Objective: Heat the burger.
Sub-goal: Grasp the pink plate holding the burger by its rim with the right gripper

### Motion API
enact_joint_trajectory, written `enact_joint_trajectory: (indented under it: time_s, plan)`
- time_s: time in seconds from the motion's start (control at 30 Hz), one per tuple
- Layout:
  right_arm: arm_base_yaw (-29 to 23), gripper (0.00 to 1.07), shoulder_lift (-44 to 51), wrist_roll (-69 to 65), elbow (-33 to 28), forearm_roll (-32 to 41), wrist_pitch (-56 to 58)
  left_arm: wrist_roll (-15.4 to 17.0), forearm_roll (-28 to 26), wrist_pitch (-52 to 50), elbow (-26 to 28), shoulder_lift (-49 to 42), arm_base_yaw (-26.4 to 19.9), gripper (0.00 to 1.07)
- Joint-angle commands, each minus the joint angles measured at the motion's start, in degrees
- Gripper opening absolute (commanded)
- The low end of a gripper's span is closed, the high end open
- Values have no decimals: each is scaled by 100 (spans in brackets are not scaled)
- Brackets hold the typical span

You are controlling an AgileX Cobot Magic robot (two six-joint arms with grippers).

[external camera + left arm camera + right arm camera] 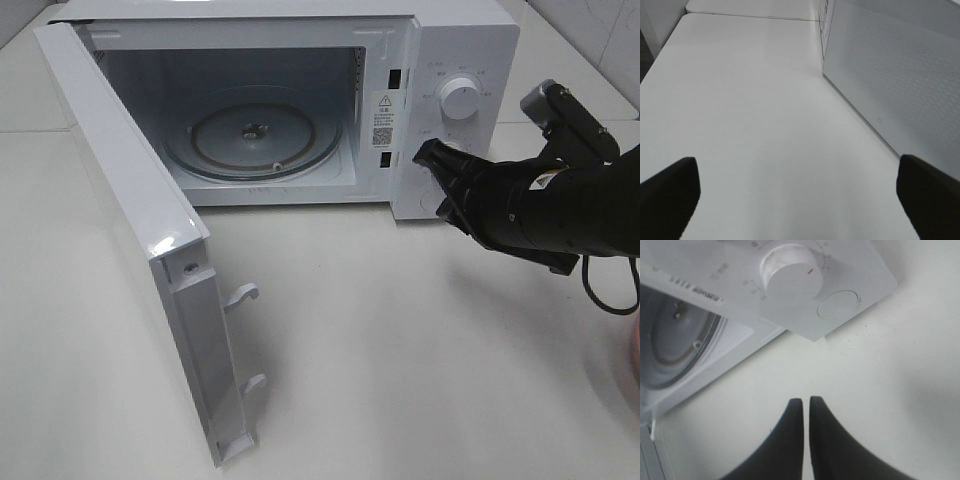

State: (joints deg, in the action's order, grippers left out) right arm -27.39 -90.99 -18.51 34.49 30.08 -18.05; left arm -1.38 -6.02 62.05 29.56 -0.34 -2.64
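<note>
The burger is out of view in all three views. A white microwave (460,40) stands at the back with its door (130,200) swung wide open to the left. Its glass turntable (250,135) is bare. My right gripper (425,155) is shut and empty, with its tips just in front of the lower control panel, below the upper knob (459,98). The right wrist view shows the shut gripper (802,401) above the table, pointing toward a knob (790,275) and a round button (837,305). My left gripper (797,192) is open and empty beside the door's outer face (900,75).
The open door juts far out over the white table (400,350) on the left side. A pinkish blur (632,360) shows at the right edge of the high view. A black cable (600,295) hangs below my right arm.
</note>
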Motion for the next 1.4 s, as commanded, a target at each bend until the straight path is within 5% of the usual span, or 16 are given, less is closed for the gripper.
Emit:
enact_joint_trajectory:
  time_s: [0.03, 0.37, 0.43, 0.73, 0.8, 0.87, 0.9, 0.93, 0.97, 1.0, 1.03, 1.4]
  plan:
    - [23, 1, 275, 871, 0, -80, 447, 0, -6, -92, -11, -57, -17, 100]
    - [155, 2, 665, 2435, 183, -321, 1891, 0, -6, -92, -11, -57, -17, 100]
    - [413, 4, 682, 2550, 441, -722, 2871, 0, -6, -92, -11, -57, -17, 100]
    - [625, 13, 682, 2108, 871, -1862, 4108, 0, -6, -92, -11, -57, -17, 100]
    - [625, 23, 682, 1982, 894, -2023, 4142, 0, -6, -92, -11, -57, -17, 100]
    - [625, 49, 682, 1851, 911, -2366, 4223, 0, -6, -92, -11, -57, -17, 100]
    - [625, 49, 682, 1851, 911, -2366, 4223, 0, -6, -92, -11, -57, -17, 100]
    - [625, 69, 682, 1891, 945, -2601, 4360, 0, -6, -92, -11, -57, -17, 100]
    - [625, 69, 682, 1891, 945, -2601, 4360, 0, -6, -92, -11, -57, -17, 100]
    - [625, 90, 682, 1891, 957, -2762, 4532, 0, -6, -92, -11, -57, -17, 100]
    - [625, 99, 682, 1891, 957, -2819, 4635, 0, -6, -92, -11, -57, -17, 100]
    - [980, 100, 682, 1891, 957, -3203, 6222, 0, -6, -92, -11, -57, -17, 100]
